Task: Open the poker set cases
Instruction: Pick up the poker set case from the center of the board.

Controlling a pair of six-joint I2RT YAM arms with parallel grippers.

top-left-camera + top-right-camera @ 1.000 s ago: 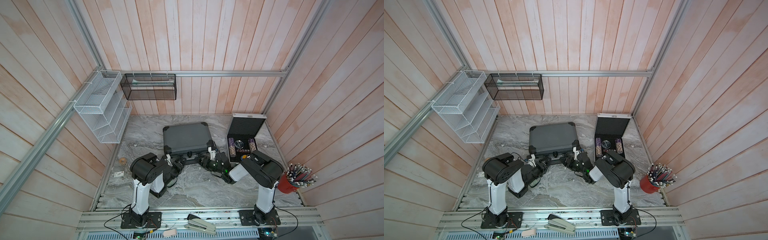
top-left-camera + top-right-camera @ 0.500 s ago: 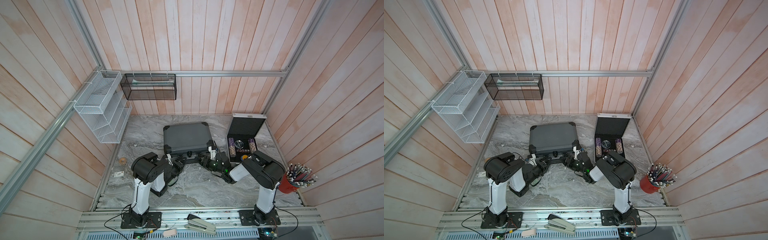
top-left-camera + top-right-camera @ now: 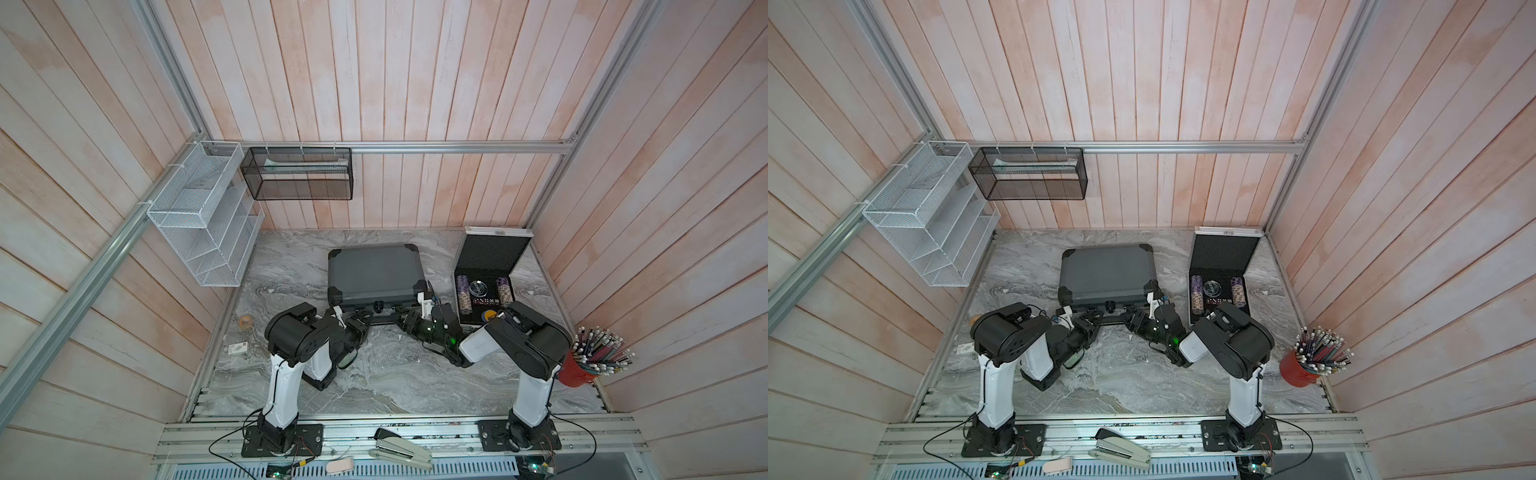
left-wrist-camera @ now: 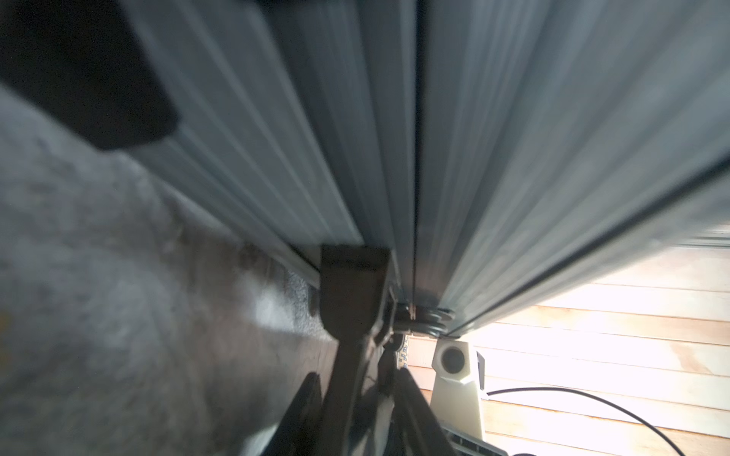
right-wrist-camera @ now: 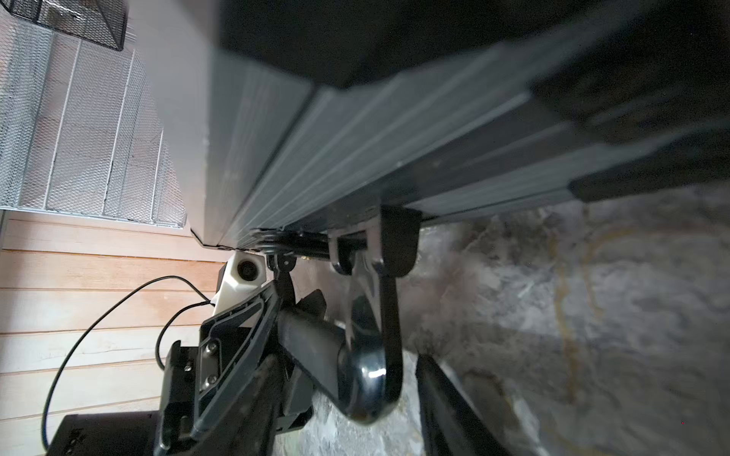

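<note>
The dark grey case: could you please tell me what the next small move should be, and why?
Probably close the left end effector on the handle to steady the dark grey case before lifting its lid. The lid lies flat, its seam shut; the right end effector is at the handle too. The silver case already stands open.

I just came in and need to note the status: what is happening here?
The robot is working on the big grey case, which lies closed. The left gripper and right gripper are both at its front handle; whether they grip it is unclear. The small silver case is already open, chips inside.
</note>
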